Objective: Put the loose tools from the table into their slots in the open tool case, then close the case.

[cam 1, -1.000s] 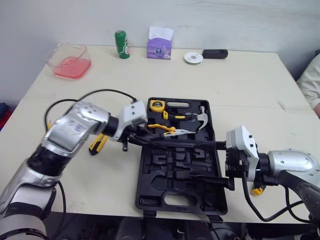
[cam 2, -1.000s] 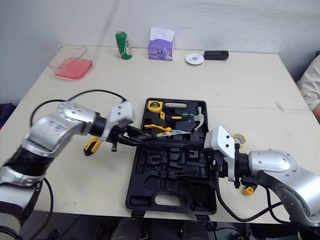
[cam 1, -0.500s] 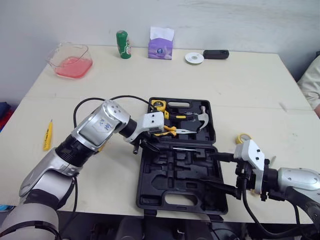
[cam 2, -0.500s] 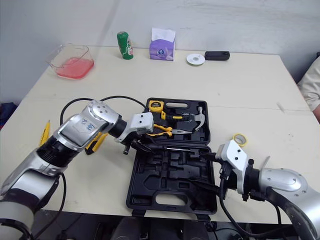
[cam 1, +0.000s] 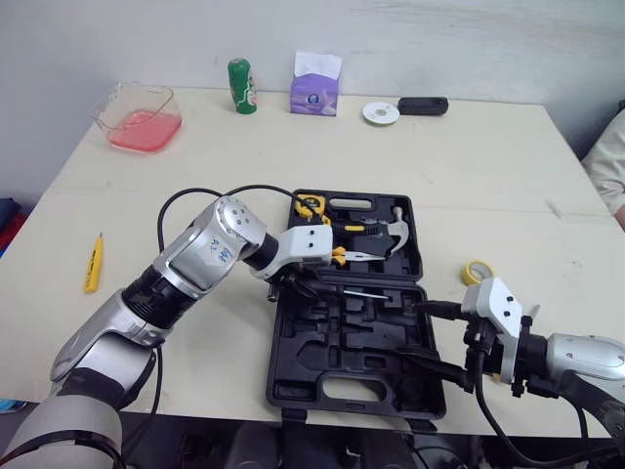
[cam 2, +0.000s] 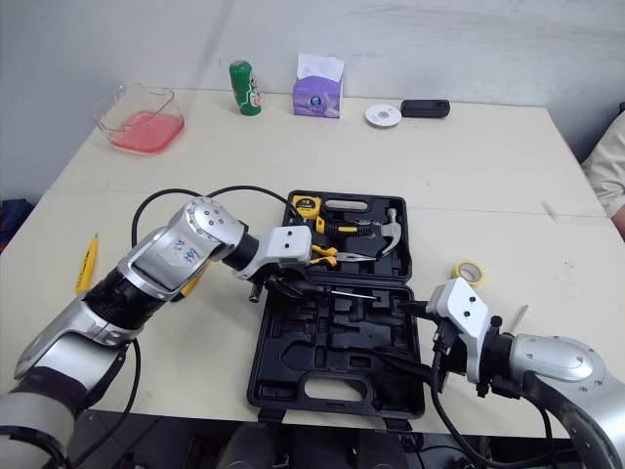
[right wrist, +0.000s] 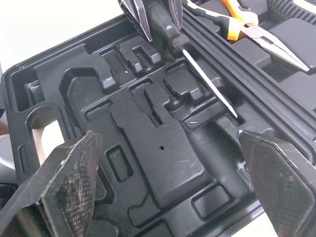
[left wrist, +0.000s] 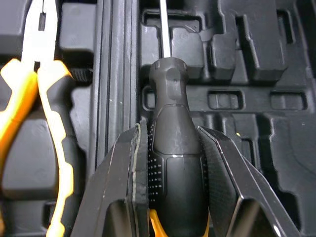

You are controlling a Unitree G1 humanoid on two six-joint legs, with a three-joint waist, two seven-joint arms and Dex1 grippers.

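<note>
The screwdriver [left wrist: 175, 98] is pinched by its black handle in the left jaws, over the 11 o'clock corner of the near half of the case [cam 1: 337, 337], with its shaft running toward 3 o'clock along the hinge. Shaft and handle should probably be lined up over a matching slot, then pressed in level. The right jaws are spread at the case's 4 o'clock edge.

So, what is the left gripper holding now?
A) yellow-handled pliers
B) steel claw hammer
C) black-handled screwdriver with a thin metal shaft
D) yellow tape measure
C: the left gripper is shut around the grip of the black-handled screwdriver, above the open black plastic tool case.
</note>
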